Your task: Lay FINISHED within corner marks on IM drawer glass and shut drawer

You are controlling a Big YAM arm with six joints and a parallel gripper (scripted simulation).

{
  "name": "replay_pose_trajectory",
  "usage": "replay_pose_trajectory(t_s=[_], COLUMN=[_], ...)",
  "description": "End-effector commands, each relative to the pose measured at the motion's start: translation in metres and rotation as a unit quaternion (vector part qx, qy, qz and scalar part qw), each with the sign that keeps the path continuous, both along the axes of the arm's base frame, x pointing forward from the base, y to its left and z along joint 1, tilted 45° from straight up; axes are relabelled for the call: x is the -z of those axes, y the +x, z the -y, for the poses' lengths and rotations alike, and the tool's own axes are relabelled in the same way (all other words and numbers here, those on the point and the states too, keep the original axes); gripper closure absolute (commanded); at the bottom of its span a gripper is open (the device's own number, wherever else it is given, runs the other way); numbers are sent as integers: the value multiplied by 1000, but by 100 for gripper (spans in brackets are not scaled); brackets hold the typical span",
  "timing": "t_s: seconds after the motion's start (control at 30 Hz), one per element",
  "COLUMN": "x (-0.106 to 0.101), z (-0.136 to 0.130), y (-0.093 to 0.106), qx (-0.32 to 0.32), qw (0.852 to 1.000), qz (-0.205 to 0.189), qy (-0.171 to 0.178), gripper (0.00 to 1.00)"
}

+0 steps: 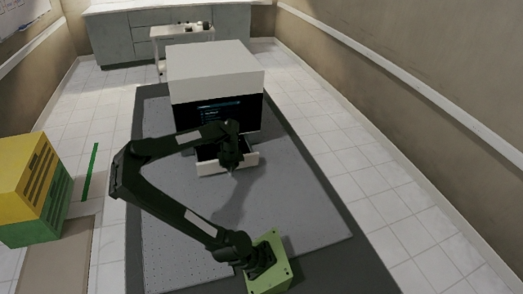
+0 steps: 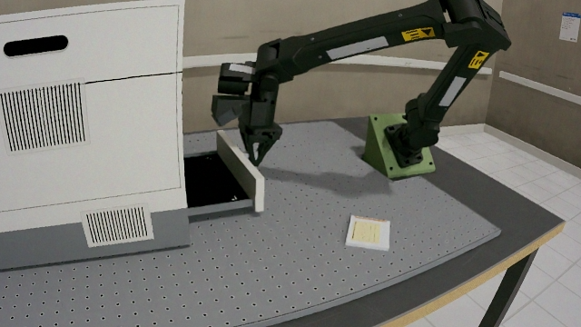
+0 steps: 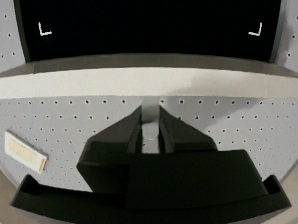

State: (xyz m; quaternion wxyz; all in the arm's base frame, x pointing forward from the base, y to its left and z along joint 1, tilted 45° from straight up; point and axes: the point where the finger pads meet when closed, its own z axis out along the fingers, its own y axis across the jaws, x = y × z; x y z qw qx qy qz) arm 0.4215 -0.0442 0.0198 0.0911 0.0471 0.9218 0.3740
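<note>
End effector (image 2: pixel 257 160) pinches the handle (image 3: pixel 152 117) on the open drawer's front panel (image 2: pixel 241 169).

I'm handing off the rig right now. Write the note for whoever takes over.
Gripper: jaws shut on the drawer handle at the white drawer front.
IM: drawer pulled out; dark glass bare, corner marks visible.
FINISHED: lying flat on the perforated board, apart from IM.
Done: drawer opened.
Left: release the handle, fetch FINISHED, lay it centred lengthwise within the marks, shut the drawer without shifting IM.
</note>
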Motion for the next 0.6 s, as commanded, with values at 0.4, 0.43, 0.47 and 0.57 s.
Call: replay_pose_trajectory(t_s=[0.4,0.43,0.47,0.57], x=[-3,-3,-3,-3], z=[4,4,5,4], y=[-21,-23,-24,-28], qx=[-32,-31,-30,-30], qw=[999,999,999,999], qz=[-34,-33,-33,-33], qy=[-1,-1,-1,-1], gripper=[92,92,92,92])
